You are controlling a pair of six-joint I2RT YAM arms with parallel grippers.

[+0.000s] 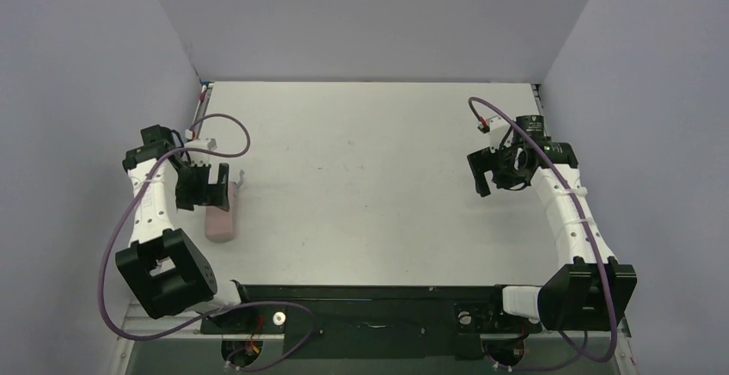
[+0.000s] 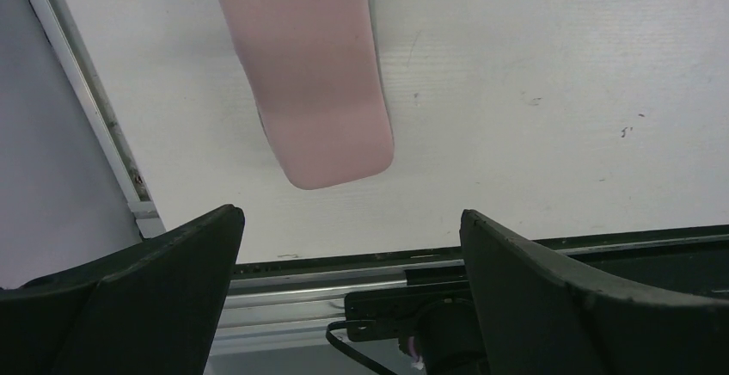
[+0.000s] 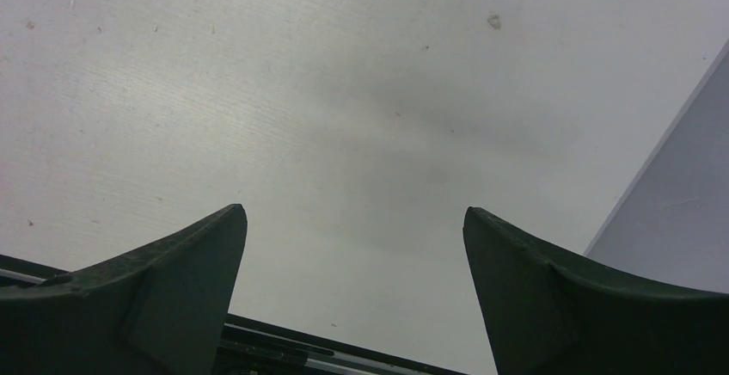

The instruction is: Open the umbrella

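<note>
Left tool (image 1: pixel 205 191) hangs with its jaws spread wide and empty just over a pink case (image 1: pixel 220 220), the only thing lying on the table (image 1: pixel 370 160), close to its left edge. No umbrella canopy, shaft or handle shows; I'd guess the umbrella is folded inside that case, though I cannot tell. To do this step well, I'd bring the jaws down square across the case's narrow width, so it cannot roll or skid. Right tool (image 1: pixel 496 177), likewise spread and empty, hovers well apart near the right edge, free to help.
</note>
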